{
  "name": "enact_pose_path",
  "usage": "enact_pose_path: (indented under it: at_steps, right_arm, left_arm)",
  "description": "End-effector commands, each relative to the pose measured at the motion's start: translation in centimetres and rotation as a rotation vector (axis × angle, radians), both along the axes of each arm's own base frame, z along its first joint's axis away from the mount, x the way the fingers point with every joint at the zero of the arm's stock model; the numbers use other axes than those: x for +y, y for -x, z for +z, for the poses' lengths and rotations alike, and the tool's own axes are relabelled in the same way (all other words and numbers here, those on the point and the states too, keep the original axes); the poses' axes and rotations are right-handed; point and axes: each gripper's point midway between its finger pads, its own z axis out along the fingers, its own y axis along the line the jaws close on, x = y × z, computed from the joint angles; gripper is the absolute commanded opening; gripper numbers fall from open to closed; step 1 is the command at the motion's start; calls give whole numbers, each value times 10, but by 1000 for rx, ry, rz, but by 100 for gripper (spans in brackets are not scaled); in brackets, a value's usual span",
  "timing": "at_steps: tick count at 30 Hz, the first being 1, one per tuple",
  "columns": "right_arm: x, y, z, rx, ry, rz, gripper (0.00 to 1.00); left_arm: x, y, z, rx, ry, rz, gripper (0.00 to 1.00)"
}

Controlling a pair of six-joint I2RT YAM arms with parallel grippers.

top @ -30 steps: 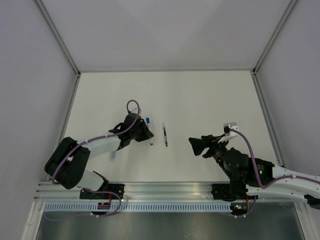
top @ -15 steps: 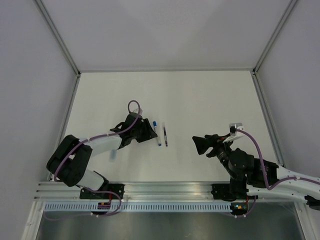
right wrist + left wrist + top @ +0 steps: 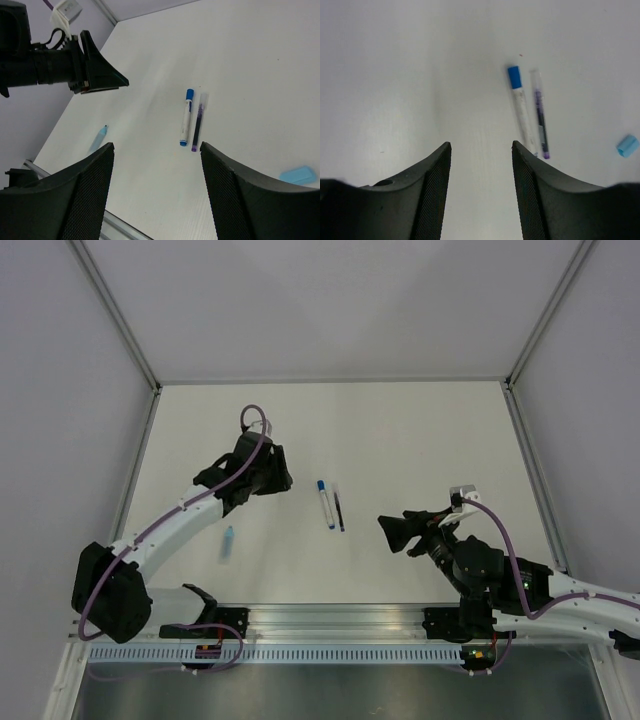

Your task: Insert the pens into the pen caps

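Observation:
The white-barrelled pen (image 3: pixel 326 503) lies on the table with a dark blue cap (image 3: pixel 514 77) on its far end. The dark pen (image 3: pixel 340 511) lies right beside it, parallel. Both show in the left wrist view (image 3: pixel 522 115) (image 3: pixel 540 122) and the right wrist view (image 3: pixel 185 120) (image 3: pixel 197 125). A light blue cap (image 3: pixel 298 175) lies loose near my right gripper, also in the left wrist view (image 3: pixel 627 145); the top view hides it. My left gripper (image 3: pixel 268 476) (image 3: pixel 481 144) is open and empty, left of the pens. My right gripper (image 3: pixel 392 531) (image 3: pixel 156 145) is open and empty, right of them.
A light blue pen-like stick (image 3: pixel 228 541) (image 3: pixel 98 137) lies at the near left. Grey walls with metal frame posts (image 3: pixel 140 465) enclose the table. A metal rail (image 3: pixel 340 618) runs along the near edge.
My left gripper pushed the white pen right until it lay beside the dark pen, then let it go and drew back up and to the far left. My right gripper has hardly moved.

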Motion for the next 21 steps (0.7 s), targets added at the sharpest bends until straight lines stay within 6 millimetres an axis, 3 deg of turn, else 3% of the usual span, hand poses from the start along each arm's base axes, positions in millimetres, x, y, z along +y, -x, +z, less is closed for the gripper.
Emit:
enact_pose_path:
  at_steps: [1,3,8,10,14,16,18,21]
  right_arm:
    - [12,7,3,-25,-1,78,76]
    - [23,11,2,-36,-12,128,76]
    - [44,20,0,-31,6,220,76]
    - [46,20,-2,-27,16,225,76]
    - [46,19,-8,-23,29,215,76]
    - [44,18,-7,-26,24,210,76]
    - [43,18,-6,-30,24,207,76]
    - [37,15,-6,-36,31,181,76]
  left_arm:
    - [80,12,7,22,-372,83,56]
    - [102,26,6,58,-458,116,59]
    - [137,50,-15,221,-521,154,61]
    - [143,52,-20,262,-521,168,61]
    - [126,53,-43,363,-455,73,59]
    - [133,57,-66,470,-519,77,58]
    - [137,62,-79,547,-554,79,53]
    - [143,68,-98,643,-588,74,55]
